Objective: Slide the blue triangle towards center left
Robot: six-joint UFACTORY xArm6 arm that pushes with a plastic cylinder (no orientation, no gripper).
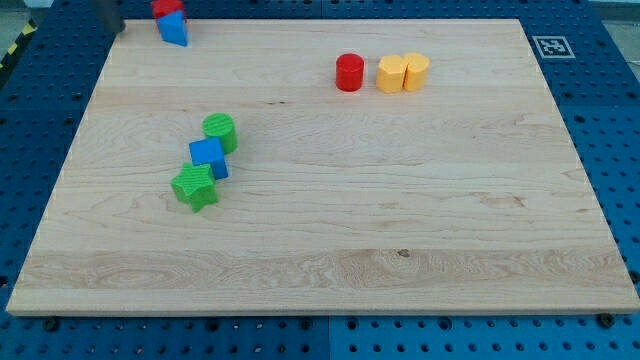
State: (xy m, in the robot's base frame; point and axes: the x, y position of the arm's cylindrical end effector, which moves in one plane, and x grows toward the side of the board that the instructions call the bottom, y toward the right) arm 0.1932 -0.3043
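Blue triangle (174,30): at the bench's top-left corner, touching a red block (166,8) just above it at the top edge.
Tip: at the bench's top-left corner, just left of the red block and blue triangle; the arm carries no fingers.
Left-centre cluster: green cylinder (220,131), blue cube (208,157) and green star (194,186), touching in a diagonal line.
Top edge, right of centre: red cylinder (349,73), then two yellow blocks (391,74) (416,71) touching each other.
Bench (400,220): pale wood.
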